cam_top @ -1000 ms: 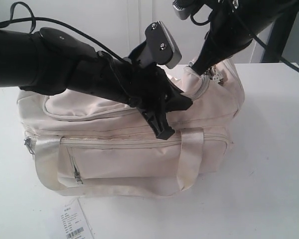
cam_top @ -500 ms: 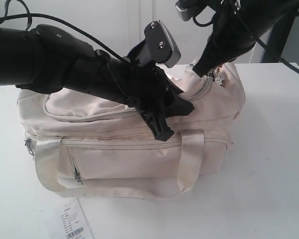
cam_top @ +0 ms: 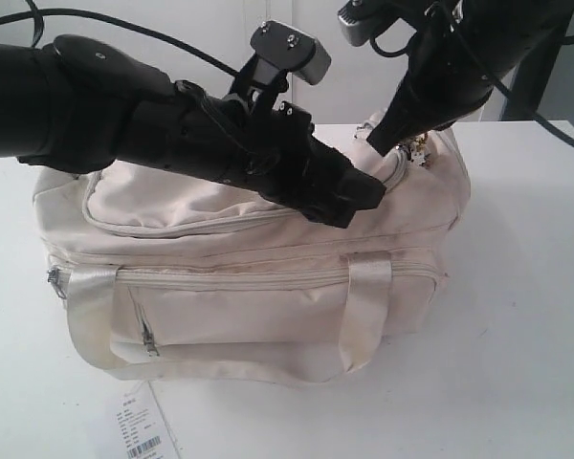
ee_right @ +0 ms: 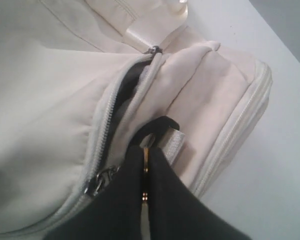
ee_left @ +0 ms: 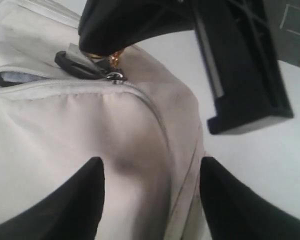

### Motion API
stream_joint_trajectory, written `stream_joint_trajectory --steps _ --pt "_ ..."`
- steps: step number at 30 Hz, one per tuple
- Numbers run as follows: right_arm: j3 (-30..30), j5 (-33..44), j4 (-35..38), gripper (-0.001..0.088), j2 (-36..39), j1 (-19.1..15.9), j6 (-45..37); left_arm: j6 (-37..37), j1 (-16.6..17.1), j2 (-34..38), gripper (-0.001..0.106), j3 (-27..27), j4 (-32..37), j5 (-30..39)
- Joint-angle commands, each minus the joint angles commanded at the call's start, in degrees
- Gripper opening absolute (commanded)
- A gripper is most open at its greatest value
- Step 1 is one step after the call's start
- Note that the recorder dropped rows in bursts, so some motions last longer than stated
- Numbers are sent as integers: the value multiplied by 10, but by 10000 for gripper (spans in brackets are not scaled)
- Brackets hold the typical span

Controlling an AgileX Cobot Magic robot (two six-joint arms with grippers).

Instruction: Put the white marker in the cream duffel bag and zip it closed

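Observation:
The cream duffel bag [cam_top: 230,287] lies on the white table. Its top zipper [ee_right: 102,117] is open over a short stretch near the bag's right end, showing dark lining [ee_right: 124,90]. My right gripper [cam_top: 383,143] is shut on the gold zipper charm [ee_right: 145,165] at that end. The same charm [ee_left: 110,56] shows in the left wrist view under the right gripper's fingers. My left gripper [cam_top: 359,196] lies over the bag top close to that zipper end. It [ee_left: 151,162] is open, with only bag fabric between its fingertips [ee_left: 90,195]. The white marker is hidden from every view.
A white paper barcode tag [cam_top: 143,426] lies on the table [cam_top: 517,335] in front of the bag. Shiny strap handles [cam_top: 368,296] hang over the bag's front, where the pocket zipper pull [cam_top: 149,337] sits. A dark stand [cam_top: 540,67] rises at the back right.
My left gripper swung up from pointing down over the bag's front and now lies flatter along the top, nearer the right gripper. The right gripper kept its hold and barely moved.

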Motion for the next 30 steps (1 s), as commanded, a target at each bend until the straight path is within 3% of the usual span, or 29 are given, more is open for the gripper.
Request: stream_joint_trajectory --steps 6,12,16,19,30 --pt "-26 15 19 0 -20 0 -4 1 -5 -2 606 0 -21 -9" --pt "-39 38 21 0 -20 0 -4 4 -48 8 606 0 -22 -147" --pt "-39 47 22 0 -20 0 -4 -25 -61 28 606 0 -45 -186" --pt "-39 47 22 0 -20 0 -4 -62 -61 44 606 -8 -53 -192" --pt "-39 47 22 0 -20 0 -17 -56 -62 74 604 -54 -53 -192"
